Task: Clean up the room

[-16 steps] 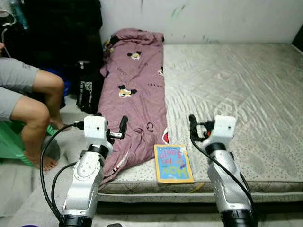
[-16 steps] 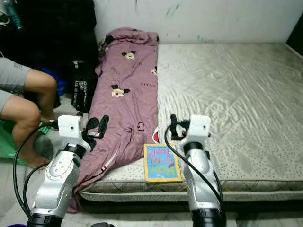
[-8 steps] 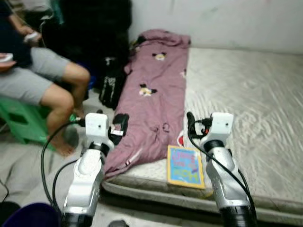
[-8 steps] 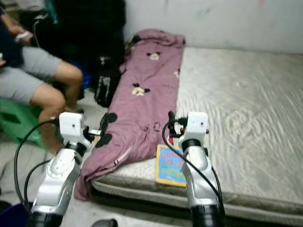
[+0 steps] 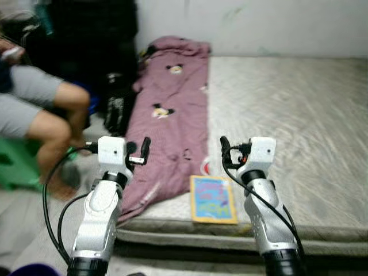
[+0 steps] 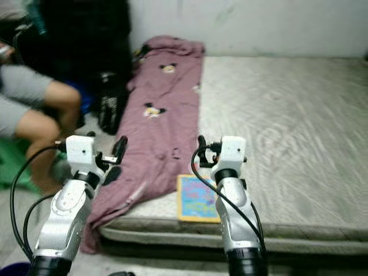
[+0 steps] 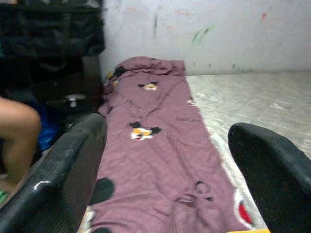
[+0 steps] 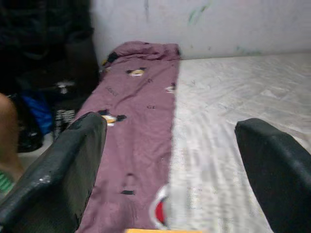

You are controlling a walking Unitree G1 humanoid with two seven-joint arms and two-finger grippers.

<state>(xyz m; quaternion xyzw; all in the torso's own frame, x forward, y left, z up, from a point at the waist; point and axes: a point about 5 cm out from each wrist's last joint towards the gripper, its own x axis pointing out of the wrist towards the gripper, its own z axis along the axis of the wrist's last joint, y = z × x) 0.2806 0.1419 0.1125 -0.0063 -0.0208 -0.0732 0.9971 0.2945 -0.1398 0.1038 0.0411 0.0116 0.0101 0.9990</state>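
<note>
book (image 5: pixel 213 199): light, stiff, flat at mattress (image 5: pixel 299 115) edge; likely pinched by its near overhanging edge.
left tool (image 5: pixel 138 154): released, empty.
right tool (image 5: pixel 230 154): released, empty.

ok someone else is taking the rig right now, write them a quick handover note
Left hand: open, holding nothing, raised over the near left edge of the bed.
Right hand: open, holding nothing, raised over the bed's near edge, just beyond the book.
Mauve cartoon-print blanket: spread in a long strip down the left side of the grey quilted mattress, with its near end drooping off the edge.
Yellow-bordered blue picture book: flat on the mattress at the near edge, beside the blanket.
A person sits on a green stool to the left.
Done: nothing picked up.
Left: the blanket and book.
</note>
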